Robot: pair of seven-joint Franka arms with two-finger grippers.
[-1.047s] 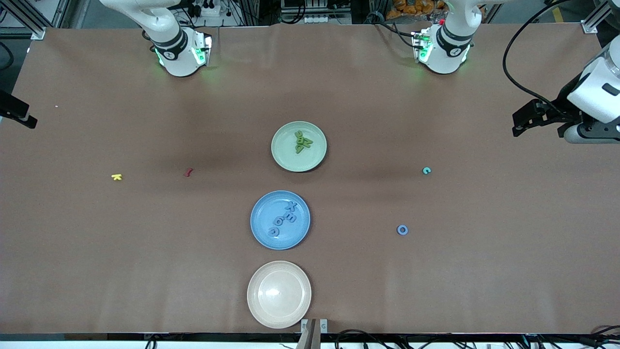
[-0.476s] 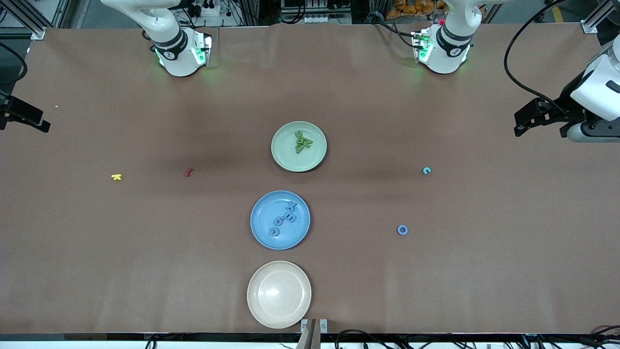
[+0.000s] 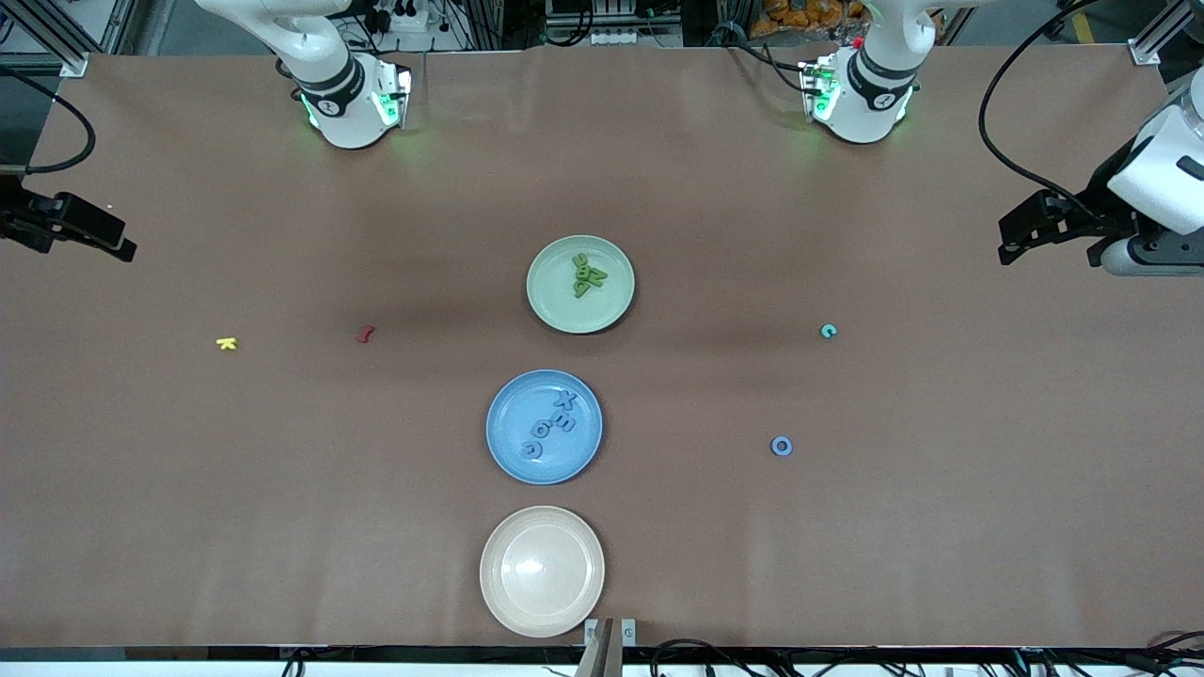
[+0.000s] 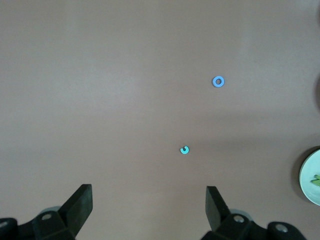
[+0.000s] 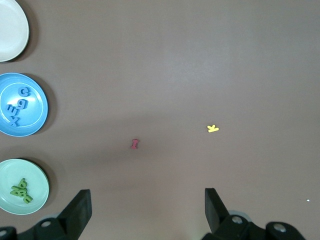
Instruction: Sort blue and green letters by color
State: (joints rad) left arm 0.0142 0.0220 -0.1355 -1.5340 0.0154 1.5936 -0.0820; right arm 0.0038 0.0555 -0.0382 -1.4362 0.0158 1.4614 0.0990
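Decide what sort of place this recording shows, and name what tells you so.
Most likely a robotics lab: two arms bolted to a paper-covered table, metal framing and cables along its edge, and a staged sorting layout with a green plate and blue plate holding foam letters.

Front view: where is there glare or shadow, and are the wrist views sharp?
Front view: bright glare spot on the cream plate, soft dark bands across the table. Left wrist view: blue ring letter sharp. Right wrist view: yellow letter sharp.

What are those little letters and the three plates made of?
The blue letters and green letters look like matte foam: flat, thick, no shine. The blue plate, green plate and cream plate seem smooth plastic or ceramic; the cream one glints.
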